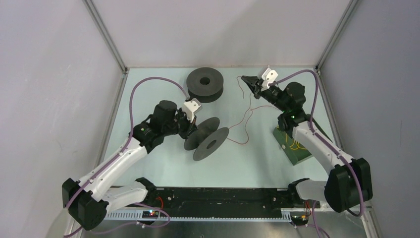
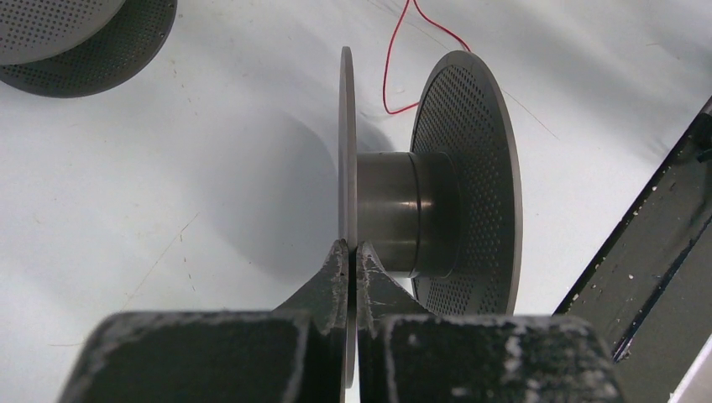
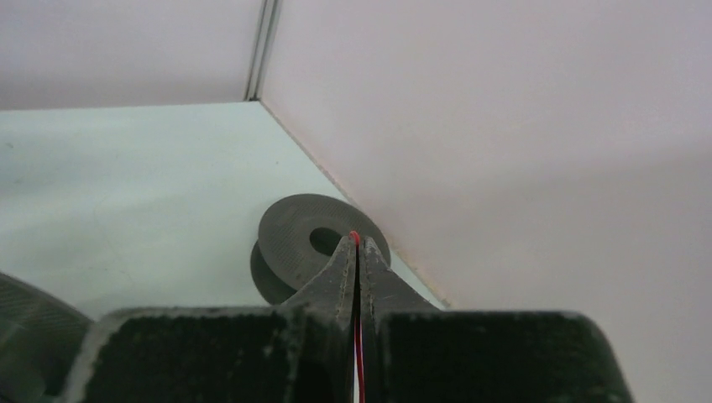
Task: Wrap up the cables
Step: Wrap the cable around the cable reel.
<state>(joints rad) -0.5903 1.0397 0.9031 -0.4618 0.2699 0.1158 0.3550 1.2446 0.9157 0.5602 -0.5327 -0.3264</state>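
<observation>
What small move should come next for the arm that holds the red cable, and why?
Probably the right jaws should carry the red cable toward the bare core of the spool. The left jaws pinch its flange and hold it on edge; the right jaws are shut on the cable, and nothing is wound yet.

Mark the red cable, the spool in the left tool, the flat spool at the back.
red cable (image 2: 385, 84), left wrist view, vertical stretch beyond the spool
held spool (image 2: 407, 214), left wrist view, hub
flat spool (image 1: 194, 79), top external view, upper flange
</observation>
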